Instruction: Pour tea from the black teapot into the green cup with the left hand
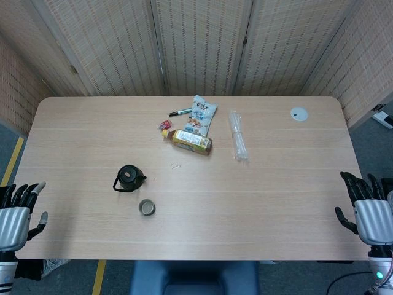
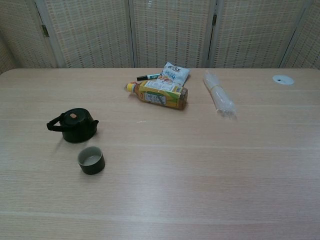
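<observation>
The black teapot (image 1: pixel 129 177) (image 2: pixel 74 125) stands upright on the wooden table (image 1: pixel 258 203), left of centre, its handle pointing left and its spout right. The green cup (image 1: pixel 147 207) (image 2: pixel 91 160) stands upright just in front of it and a little to the right, apart from it. My left hand (image 1: pixel 17 216) hovers at the table's front left corner, fingers apart and holding nothing, well left of the teapot. At the front right edge my right hand (image 1: pixel 367 209) is likewise spread and empty. Neither hand shows in the chest view.
Toward the back centre lie a yellow-labelled bottle (image 1: pixel 191 141) on its side, a snack bag (image 1: pixel 202 114), a black marker (image 1: pixel 180 112), a small red item (image 1: pixel 164 125) and a clear plastic bundle (image 1: pixel 237 134). A white round disc (image 1: pixel 299 113) sits at the back right.
</observation>
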`<control>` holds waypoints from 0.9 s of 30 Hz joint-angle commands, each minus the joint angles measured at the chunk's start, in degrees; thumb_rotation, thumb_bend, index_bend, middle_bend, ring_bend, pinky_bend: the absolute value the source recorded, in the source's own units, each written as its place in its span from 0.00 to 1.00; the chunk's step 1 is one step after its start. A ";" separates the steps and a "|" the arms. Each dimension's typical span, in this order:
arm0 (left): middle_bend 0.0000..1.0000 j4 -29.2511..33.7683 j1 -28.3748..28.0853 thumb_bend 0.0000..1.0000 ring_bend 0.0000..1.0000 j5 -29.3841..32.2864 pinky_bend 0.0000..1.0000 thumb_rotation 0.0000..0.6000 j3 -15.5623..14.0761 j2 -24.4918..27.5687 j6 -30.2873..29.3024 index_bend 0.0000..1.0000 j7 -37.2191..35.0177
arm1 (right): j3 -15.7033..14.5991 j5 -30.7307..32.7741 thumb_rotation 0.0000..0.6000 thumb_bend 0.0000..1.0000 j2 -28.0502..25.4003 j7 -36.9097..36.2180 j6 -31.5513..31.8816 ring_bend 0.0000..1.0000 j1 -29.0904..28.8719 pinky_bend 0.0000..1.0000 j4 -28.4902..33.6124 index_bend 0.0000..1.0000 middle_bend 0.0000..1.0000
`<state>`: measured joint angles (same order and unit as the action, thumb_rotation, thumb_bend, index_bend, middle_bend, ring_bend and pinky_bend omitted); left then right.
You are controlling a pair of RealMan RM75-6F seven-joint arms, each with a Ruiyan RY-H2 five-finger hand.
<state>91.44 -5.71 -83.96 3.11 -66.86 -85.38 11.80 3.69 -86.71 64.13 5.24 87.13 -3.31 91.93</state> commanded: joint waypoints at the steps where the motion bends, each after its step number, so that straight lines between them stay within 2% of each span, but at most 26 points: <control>1: 0.19 0.00 -0.07 0.50 0.14 -0.01 0.00 1.00 0.04 -0.06 0.04 0.16 0.10 | -0.04 0.25 1.00 0.38 -0.31 -0.49 -0.50 0.16 -0.15 0.00 0.24 0.00 0.15; 27: 0.20 0.77 -1.28 0.50 0.15 -1.31 0.00 1.00 0.21 0.17 0.75 0.18 0.39 | -0.30 -0.13 1.00 0.38 -1.39 -2.43 0.18 0.18 0.64 0.00 0.19 0.00 0.16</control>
<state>92.23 -6.93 -85.20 3.28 -66.70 -84.68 12.26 3.40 -86.79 62.77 2.86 87.24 -2.72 92.11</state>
